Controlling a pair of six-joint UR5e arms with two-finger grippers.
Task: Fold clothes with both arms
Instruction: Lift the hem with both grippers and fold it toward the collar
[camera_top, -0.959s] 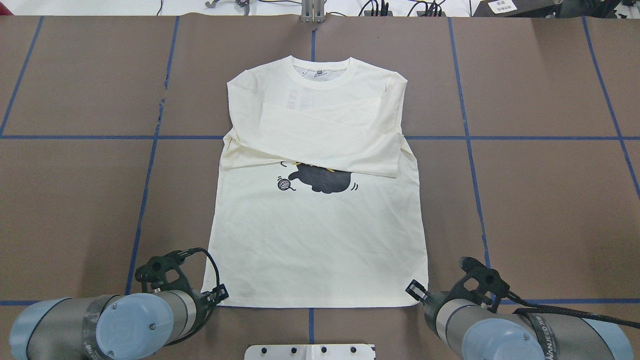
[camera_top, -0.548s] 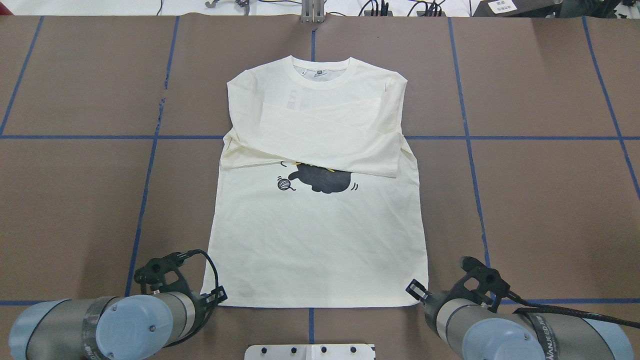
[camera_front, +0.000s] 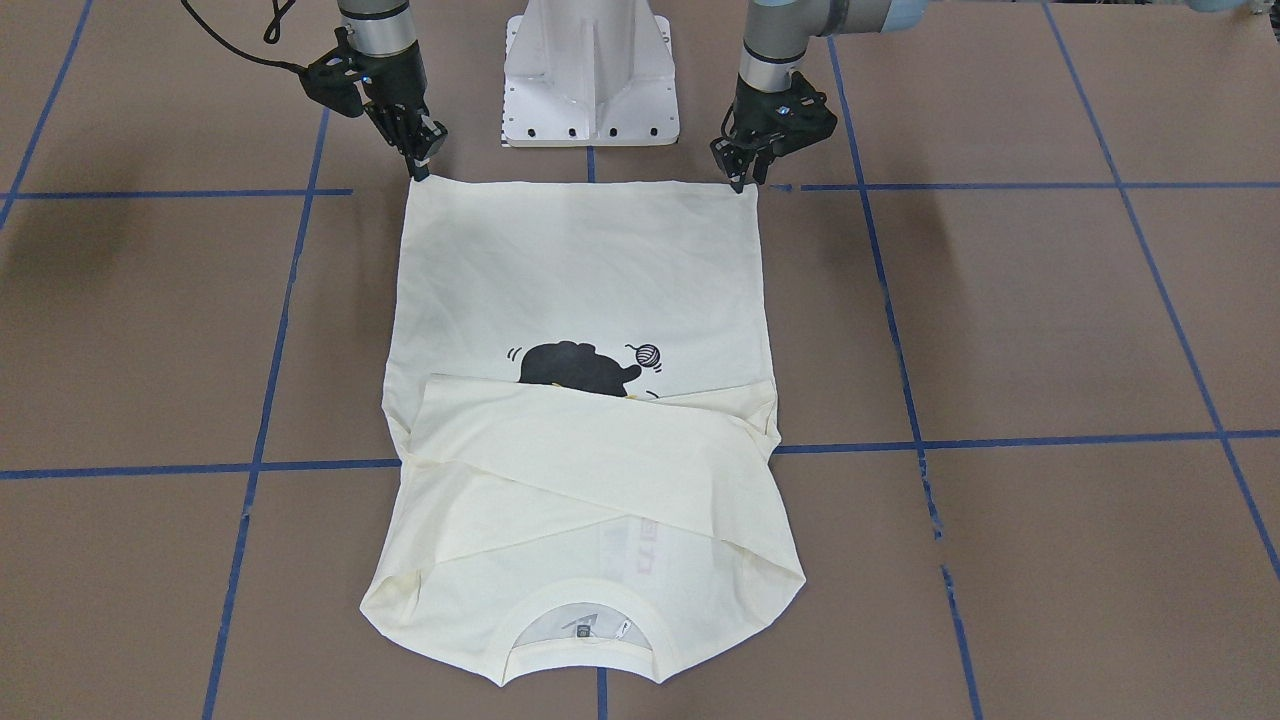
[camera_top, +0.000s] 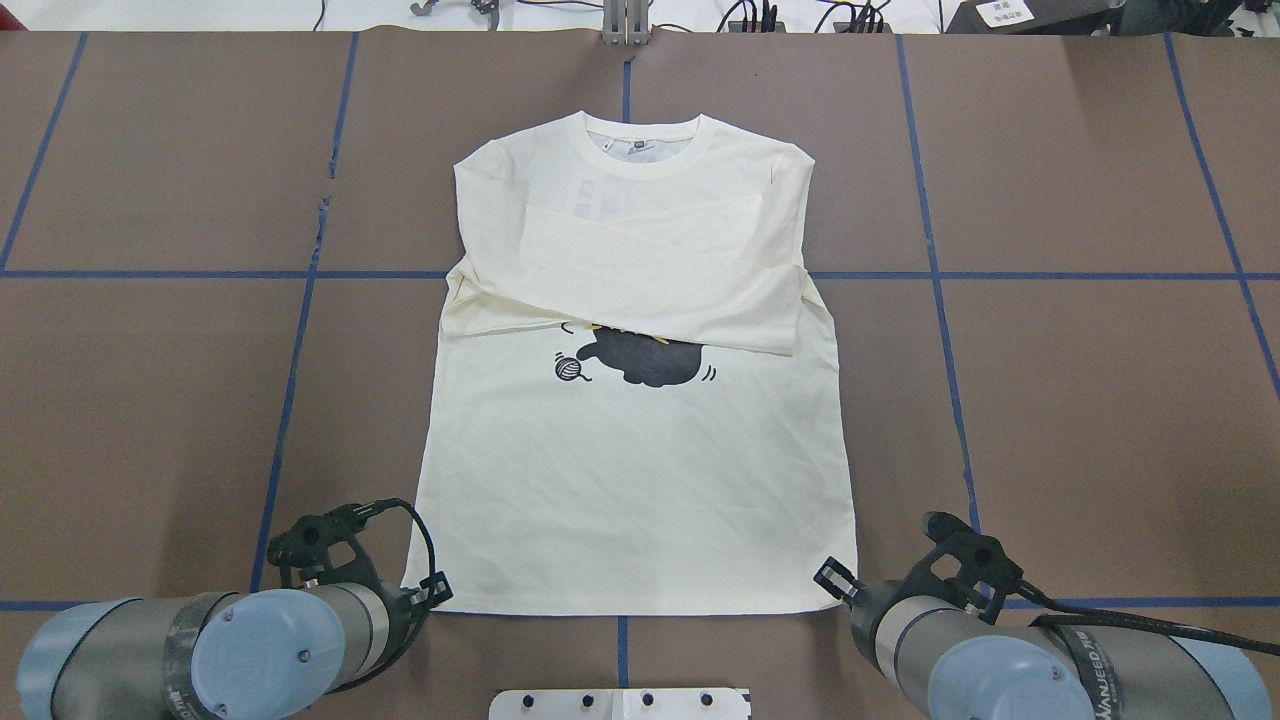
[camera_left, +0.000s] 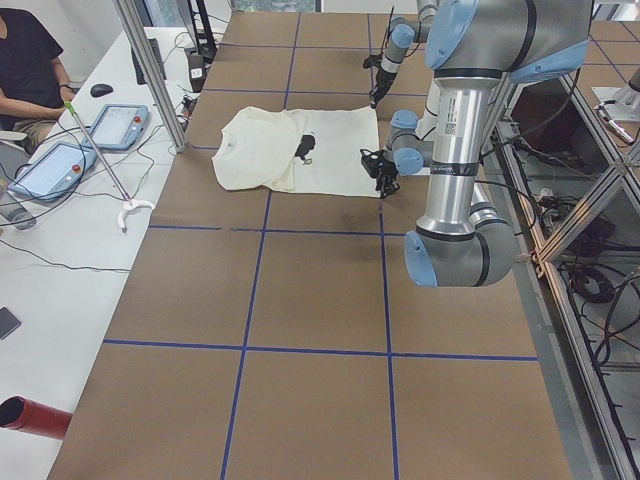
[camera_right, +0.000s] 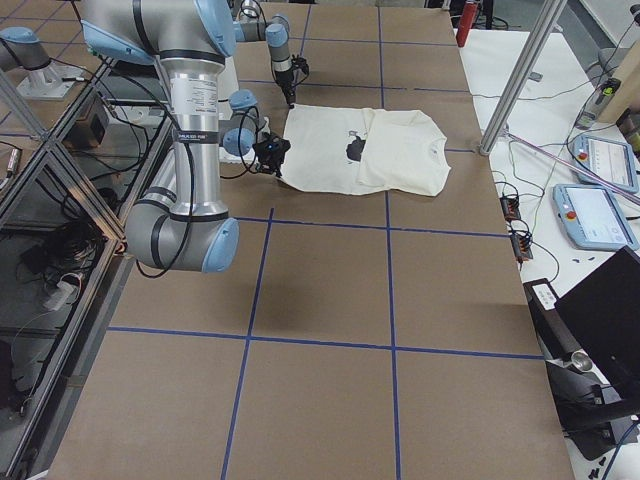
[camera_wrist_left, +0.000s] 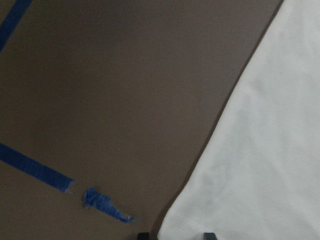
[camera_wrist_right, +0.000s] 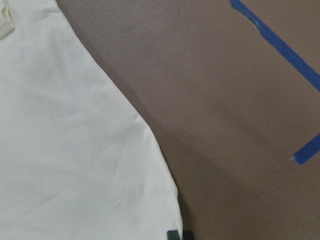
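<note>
Flat on the brown paper-covered table (camera_top: 150, 400) crossed with blue tape lines (camera_top: 300, 330), the cream long-sleeved T-shirt (camera_top: 640, 480) lies front up near the middle, its ribbed collar (camera_top: 640, 140) on the far side from the robot and its straight hem (camera_top: 630, 610) along the near side, just ahead of the white base pedestal (camera_front: 590, 70). Both sleeves (camera_top: 650, 275) are folded across the chest, one over the other, and they cover the upper part of the black cat print (camera_top: 645, 358); the small yarn ball (camera_top: 569, 368) beside the cat is in plain sight. Low at the hem corner on the robot's left, the black two-finger left gripper (camera_top: 437, 590) points down at the cloth, and in the left wrist view its fingertips (camera_wrist_left: 143, 235) stand spread apart, with the corner of the fabric lying between them and the brown surface on one side. At the opposite hem corner, the black two-finger right gripper (camera_top: 828, 578), whose grey arm trails a black cable (camera_top: 1150, 620), also reaches down toward the table. In the right wrist view its fingertips (camera_wrist_right: 173, 234) are pressed nearly together right on the rounded tip of that corner, pinching the very edge of the cloth. The left corner lies flat on the table; the right one is held slightly raised.
</note>
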